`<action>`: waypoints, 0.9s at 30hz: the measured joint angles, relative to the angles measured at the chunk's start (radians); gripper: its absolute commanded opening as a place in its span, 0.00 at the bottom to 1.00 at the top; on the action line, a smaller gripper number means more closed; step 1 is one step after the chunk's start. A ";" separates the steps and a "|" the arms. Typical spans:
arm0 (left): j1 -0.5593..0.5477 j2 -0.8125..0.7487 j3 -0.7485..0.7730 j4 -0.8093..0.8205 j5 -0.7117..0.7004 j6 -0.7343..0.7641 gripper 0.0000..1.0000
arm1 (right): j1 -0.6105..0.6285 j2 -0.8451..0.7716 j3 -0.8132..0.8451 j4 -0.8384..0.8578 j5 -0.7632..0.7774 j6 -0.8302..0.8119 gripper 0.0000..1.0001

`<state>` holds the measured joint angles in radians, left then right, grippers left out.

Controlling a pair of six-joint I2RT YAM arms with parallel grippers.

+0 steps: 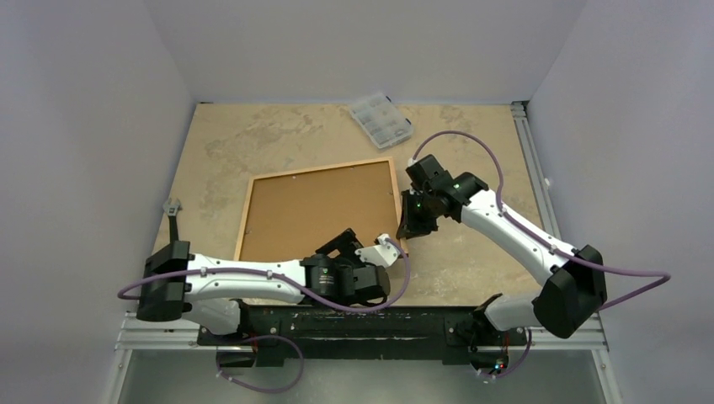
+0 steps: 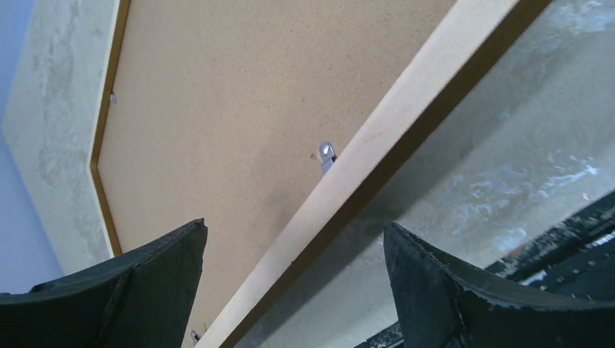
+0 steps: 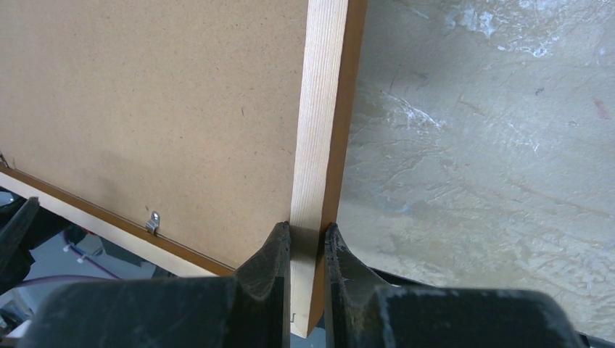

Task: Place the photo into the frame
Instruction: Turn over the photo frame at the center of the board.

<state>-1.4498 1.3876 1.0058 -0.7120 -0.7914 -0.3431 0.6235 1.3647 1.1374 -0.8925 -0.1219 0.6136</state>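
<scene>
The thin-railed orange-brown wooden frame (image 1: pixel 245 220) is held back-up, its near side raised off the mottled beige desk (image 1: pixel 455 271), plain brown backing board (image 1: pixel 311 206) in it (photo not visible). The right pincer (image 3: pixel 306 235) pinches the frame's right rail by the near corner. The left pincer (image 2: pixel 294 239) hovers spread over the near rail.

Clear compartment box (image 1: pixel 381 119) near far edge, beige table (image 1: pixel 253 143).

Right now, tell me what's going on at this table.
The right gripper is shut on the right rail of the frame, which is held tilted face down with its brown backing board showing. The left gripper hangs open over the near rail. No photo is visible. A clear compartment box sits at the far edge of the table.
</scene>
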 measured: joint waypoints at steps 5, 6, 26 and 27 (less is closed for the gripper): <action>-0.002 0.112 0.057 -0.085 -0.105 -0.065 0.75 | 0.000 -0.018 0.013 -0.018 -0.008 0.000 0.00; -0.002 0.130 0.068 -0.107 -0.125 -0.081 0.74 | 0.000 -0.022 0.013 -0.021 -0.011 0.000 0.00; -0.067 0.269 0.272 -0.637 -0.341 -0.352 0.10 | -0.001 -0.148 0.060 0.101 -0.096 0.012 0.64; -0.065 0.269 0.282 -0.660 -0.352 -0.375 0.09 | 0.000 -0.167 0.072 0.101 -0.095 0.002 0.66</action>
<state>-1.5146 1.6566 1.2881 -1.3720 -1.1431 -0.7185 0.6231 1.1976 1.2091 -0.7910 -0.2169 0.6159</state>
